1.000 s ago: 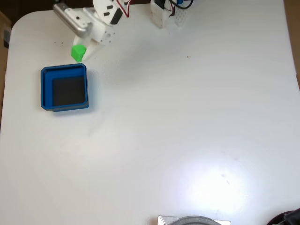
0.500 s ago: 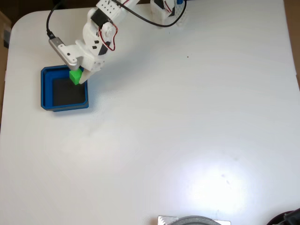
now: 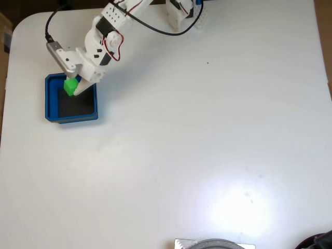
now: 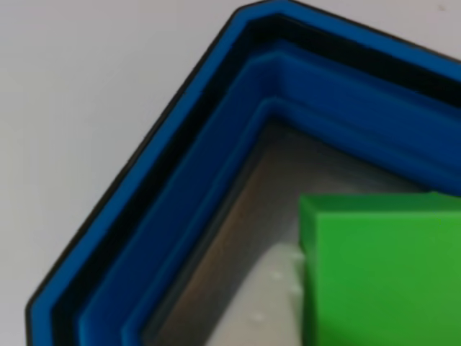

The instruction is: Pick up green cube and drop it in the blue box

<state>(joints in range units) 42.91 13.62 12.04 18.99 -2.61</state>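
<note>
In the fixed view the green cube [image 3: 70, 85] hangs over the upper left part of the blue box [image 3: 50, 98], held between the fingers of my white gripper [image 3: 72, 86], which is shut on it. The arm reaches in from the top of the table. In the other view the green cube [image 4: 382, 270] fills the lower right, with a white finger [image 4: 268, 299] against its left side. Below it lie the blue box's stepped wall [image 4: 216, 166] and grey-brown floor.
The arm's base [image 3: 181, 13] with its wires stands at the table's top edge. A grey round object [image 3: 215, 244] sits at the bottom edge and a dark thing [image 3: 319, 241] at the bottom right corner. White tabletop [image 3: 207, 129] spreads right of the box.
The gripper has carried the cube down and left, from above the box's top edge to over the box's interior. It stays shut on the cube.
</note>
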